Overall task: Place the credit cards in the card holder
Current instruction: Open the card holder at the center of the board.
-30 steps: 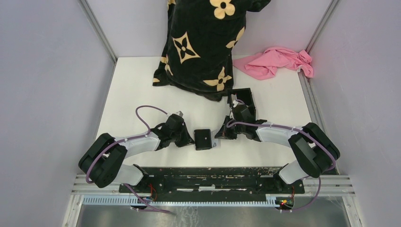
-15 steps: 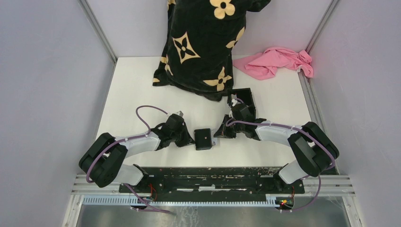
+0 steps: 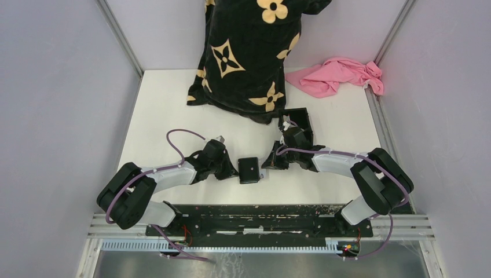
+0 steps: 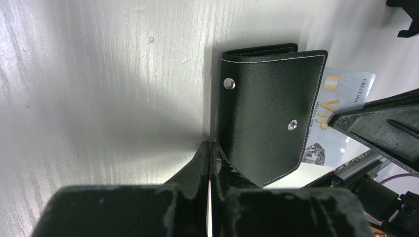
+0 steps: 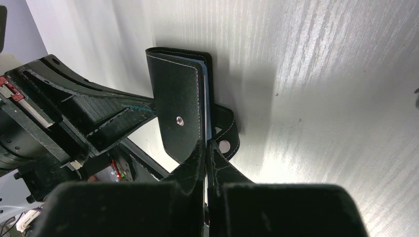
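- Broadly, a white table (image 3: 162, 116) walled by pale panels; both arms reach in from its near edge.
- Black cloth with tan flower motifs (image 3: 243, 58), draped down onto the far middle of the table.
- Pink cloth (image 3: 339, 75), crumpled at the far right corner.
- Black tray with a cut corner (image 3: 299, 115), just beyond the right arm's wrist, well apart from the pink cloth.
- Left gripper (image 4: 210, 148): fingers pressed together, tip touching the card holder's left edge.
- Right gripper (image 5: 206, 145): fingers pressed together, tip against the card holder's right side by its snap strap; whether it nips anything cannot be told.
- Card holder (image 4: 267, 118): black, stitched, folded shut, flat on the table between the two grippers, near the front middle.
- Whitish-grey card (image 4: 346, 98), marked VIP, lying partly inside the card holder and jutting out on its right side.
- Blue card (image 5: 204, 98): only a thin edge shows inside the fold.
- Metal snap stud (image 4: 292, 125) on the holder's outer face.
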You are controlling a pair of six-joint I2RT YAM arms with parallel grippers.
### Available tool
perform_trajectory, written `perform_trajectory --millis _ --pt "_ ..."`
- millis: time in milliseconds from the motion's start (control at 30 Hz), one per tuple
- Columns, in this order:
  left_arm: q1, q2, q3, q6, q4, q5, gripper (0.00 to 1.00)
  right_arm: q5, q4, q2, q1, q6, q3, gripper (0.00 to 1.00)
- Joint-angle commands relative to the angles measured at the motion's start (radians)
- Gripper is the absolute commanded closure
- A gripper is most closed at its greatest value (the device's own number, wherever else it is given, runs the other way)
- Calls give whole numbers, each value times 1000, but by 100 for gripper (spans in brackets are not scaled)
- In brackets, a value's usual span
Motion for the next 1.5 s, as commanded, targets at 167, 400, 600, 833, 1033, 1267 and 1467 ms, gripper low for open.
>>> perform_trajectory --millis 167,400,600,833,1033,1267,1467 --pt "-6 4 -3 2 11 -5 97 -7 85 30 -2 -9 -23 99" --pt "-6 5 -2 5 10 -4 97 -12 99 43 -3 -13 -39 99" --pt "-6 11 1 5 11 -3 97 -19 108 52 -3 -14 -44 99" --pt "-6 18 2 3 12 -3 97 -30 125 77 -3 -14 -54 99" --pt "-7 27 2 4 15 0 97 -57 175 123 -1 9 -56 99" --pt "-7 46 8 13 19 5 97 -84 235 180 7 35 -32 99" --pt "-7 91 33 36 23 23 97 -92 266 179 8 57 -15 99"
